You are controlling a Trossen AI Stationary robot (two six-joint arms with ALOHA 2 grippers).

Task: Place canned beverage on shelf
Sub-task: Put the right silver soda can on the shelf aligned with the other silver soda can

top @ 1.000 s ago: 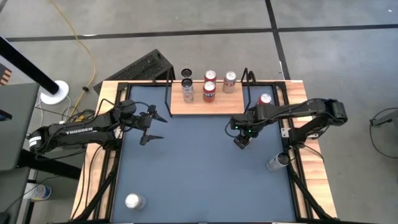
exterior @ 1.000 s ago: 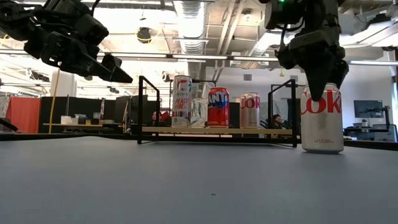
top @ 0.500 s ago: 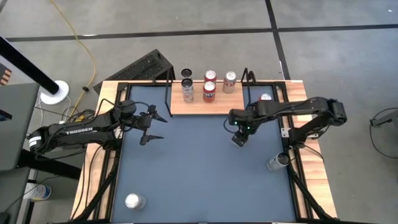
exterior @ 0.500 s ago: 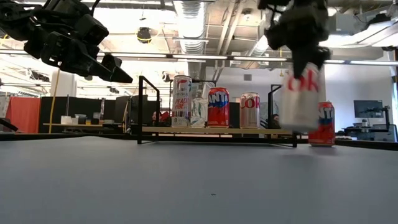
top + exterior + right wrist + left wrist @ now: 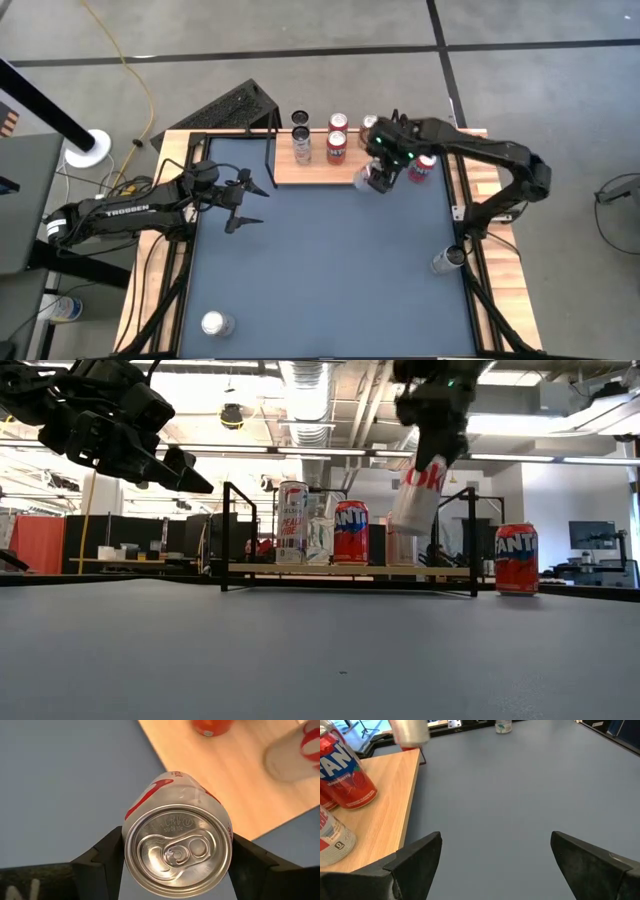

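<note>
My right gripper (image 5: 384, 168) is shut on a silver Coke can (image 5: 419, 490) and holds it in the air at the right front corner of the shelf (image 5: 318, 170), a light-wood board on a black wire frame. Several cans stand on the shelf, among them a red Fanta can (image 5: 350, 532). My left gripper (image 5: 245, 196) is open and empty above the table's left side, beside the shelf's left end (image 5: 385, 820). My right gripper pinches the can's side wall just below its top rim (image 5: 131, 851) between its two fingers (image 5: 100, 862), one on each side. The fingers come from above, slanting. The can hangs tilted below them, lifted clear of table and shelf, its bottom swung toward the table's left.
A red Fanta can (image 5: 517, 559) stands on the blue table right of the shelf. A silver can (image 5: 447, 260) sits at the right rail, another (image 5: 215, 323) at the near left corner. The middle of the tabletop (image 5: 330, 270) is bare.
My right gripper has gone up and toward the table's far edge with the Coke can, from the table's right middle to the shelf's right front corner. The can, upright on the table before, is now lifted clear and tilted. The Fanta can behind it has come into sight.
</note>
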